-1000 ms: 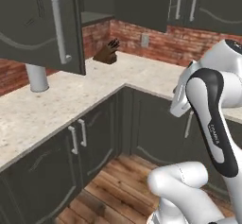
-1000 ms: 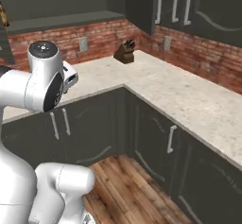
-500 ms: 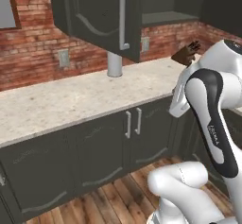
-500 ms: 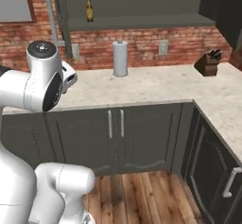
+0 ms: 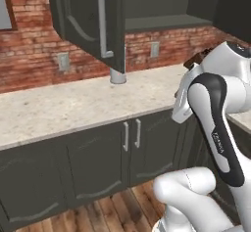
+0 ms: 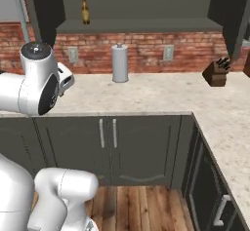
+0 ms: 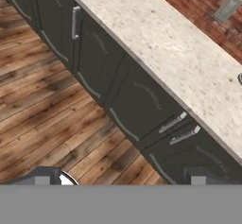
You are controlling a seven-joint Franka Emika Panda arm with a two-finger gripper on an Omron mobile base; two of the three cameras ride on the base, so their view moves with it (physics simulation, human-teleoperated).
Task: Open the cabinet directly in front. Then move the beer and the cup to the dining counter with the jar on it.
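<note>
- The beer (image 6: 85, 10) stands upright on the shelf of the open cabinet (image 6: 146, 26), at the shelf's far left in the right base view; its long axis is vertical, neck up.
- From the claw (image 7: 118, 183) the bottle lies well above and farther back: the hand view looks down at the wooden floor (image 7: 42, 119) and the low cabinet doors (image 7: 142, 109), so the claw points downward, away from the shelf.
- The claw's two fingertips sit wide apart at the bottom of the hand view, with nothing between them; it carries nothing.
- The cabinet's left door (image 5: 90, 23) hangs swung out over the counter (image 5: 63, 108); I judge the opening step done.
- Apart from the bottle the visible shelf looks bare; I cannot make out the cup.
- Below the shelf a tall grey canister (image 6: 119, 63) stands on the counter by the brick wall, and a knife block (image 6: 216, 72) sits well to the right.
</note>
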